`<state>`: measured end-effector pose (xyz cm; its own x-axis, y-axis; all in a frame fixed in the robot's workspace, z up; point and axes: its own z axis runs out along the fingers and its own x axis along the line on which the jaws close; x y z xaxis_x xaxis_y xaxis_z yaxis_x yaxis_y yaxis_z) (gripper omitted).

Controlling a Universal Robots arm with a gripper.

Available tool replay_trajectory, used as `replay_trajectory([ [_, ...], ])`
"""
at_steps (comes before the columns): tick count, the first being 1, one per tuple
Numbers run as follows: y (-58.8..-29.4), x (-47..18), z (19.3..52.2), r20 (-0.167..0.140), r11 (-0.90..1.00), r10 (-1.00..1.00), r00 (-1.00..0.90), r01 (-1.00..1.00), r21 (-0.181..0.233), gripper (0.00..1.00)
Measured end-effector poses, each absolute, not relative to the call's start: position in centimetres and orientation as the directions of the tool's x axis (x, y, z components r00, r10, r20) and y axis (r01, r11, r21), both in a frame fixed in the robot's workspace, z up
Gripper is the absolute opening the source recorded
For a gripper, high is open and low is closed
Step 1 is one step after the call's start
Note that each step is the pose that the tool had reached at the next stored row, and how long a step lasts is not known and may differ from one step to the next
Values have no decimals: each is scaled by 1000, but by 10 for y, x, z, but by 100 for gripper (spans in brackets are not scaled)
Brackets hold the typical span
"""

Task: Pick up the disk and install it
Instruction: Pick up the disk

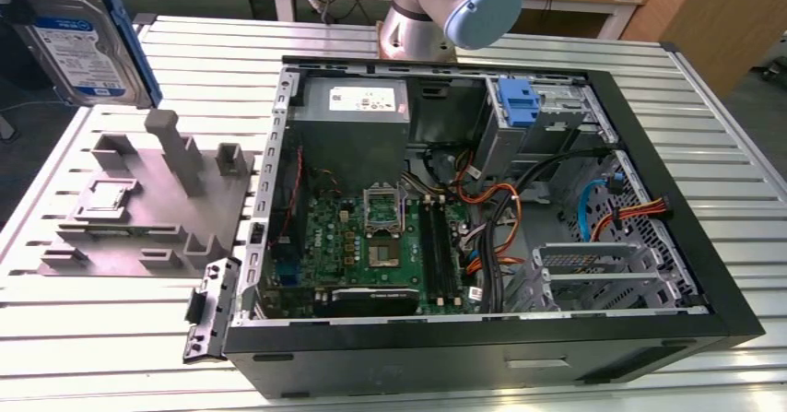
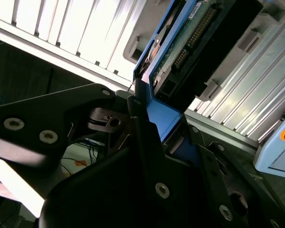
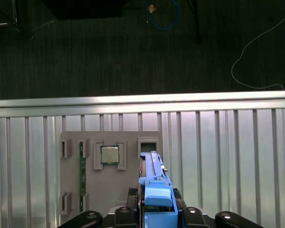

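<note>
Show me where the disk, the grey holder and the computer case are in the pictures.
The disk (image 1: 76, 52): exterior view, on its white-and-blue label.
The grey holder (image 1: 150, 217): exterior view, on its flat base.
The computer case (image 1: 467, 355): exterior view, on its black near wall.

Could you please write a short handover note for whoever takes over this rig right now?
Gripper: shut on the disk, holding it on edge by its blue rails.
Disk: in the air over the grey fixture, at the exterior view's left, apart from the open computer case.
Done: the disk is picked up.
Left: the install; the disk is not yet in the case.
</note>
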<state>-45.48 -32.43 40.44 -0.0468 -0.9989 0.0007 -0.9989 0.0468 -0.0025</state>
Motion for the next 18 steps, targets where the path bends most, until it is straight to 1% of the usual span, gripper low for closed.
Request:
replay_trajectory([
  [18,-324,-455,410,1,47,-999,-47,-999,-2,37],
])
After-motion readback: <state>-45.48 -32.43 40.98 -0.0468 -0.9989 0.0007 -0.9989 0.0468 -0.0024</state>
